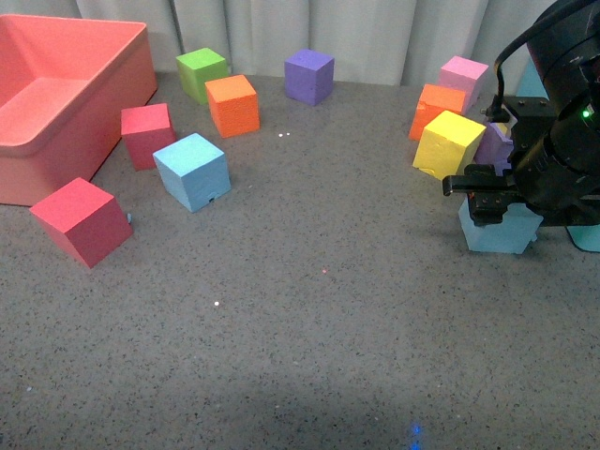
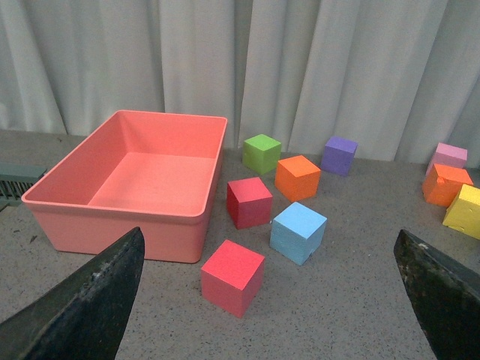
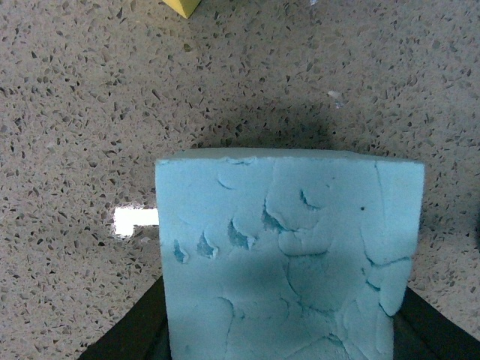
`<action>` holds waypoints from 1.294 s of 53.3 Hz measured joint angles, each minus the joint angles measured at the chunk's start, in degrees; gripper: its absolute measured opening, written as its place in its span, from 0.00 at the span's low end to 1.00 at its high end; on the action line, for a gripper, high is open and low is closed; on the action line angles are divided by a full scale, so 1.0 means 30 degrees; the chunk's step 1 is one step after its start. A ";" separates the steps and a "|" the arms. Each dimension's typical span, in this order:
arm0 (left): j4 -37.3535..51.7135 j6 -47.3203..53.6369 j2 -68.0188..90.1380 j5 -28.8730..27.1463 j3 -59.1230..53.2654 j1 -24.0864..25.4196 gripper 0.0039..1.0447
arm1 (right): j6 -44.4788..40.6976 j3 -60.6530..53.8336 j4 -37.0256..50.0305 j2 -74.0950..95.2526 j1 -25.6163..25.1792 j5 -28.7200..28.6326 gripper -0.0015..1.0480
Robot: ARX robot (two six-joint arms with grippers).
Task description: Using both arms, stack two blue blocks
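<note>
Currently: right tool [image 1: 497, 208] clamped on light-blue foam cube [image 1: 502, 240], worktop [image 1: 328, 328] three o'clock. Second light-blue foam cube [image 1: 192, 171] sits free at ten o'clock. Left tool [image 2: 268, 231] spread wide.

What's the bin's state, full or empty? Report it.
Empty. The left wrist view looks into the bin and shows only its bare pink floor, nothing inside.

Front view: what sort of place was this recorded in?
Probably a robot lab or test bench, not a home: a speckled grey tabletop, a plain pale curtain as backdrop, and loose coloured foam cubes beside a coral bin.
</note>
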 joint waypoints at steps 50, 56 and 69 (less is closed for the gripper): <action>0.0000 0.0000 0.0000 0.0000 0.0000 0.0000 0.94 | 0.4393 0.4073 -0.1282 0.1705 0.5515 -0.1486 0.41; 0.0000 0.0000 0.0000 0.0000 0.0000 0.0000 0.94 | 0.4408 0.4357 -0.1472 0.2040 0.5705 -0.1443 0.41; 0.0000 0.0000 0.0000 0.0000 0.0000 0.0000 0.94 | 0.4539 0.4779 -0.1792 0.2433 0.5916 -0.1311 0.41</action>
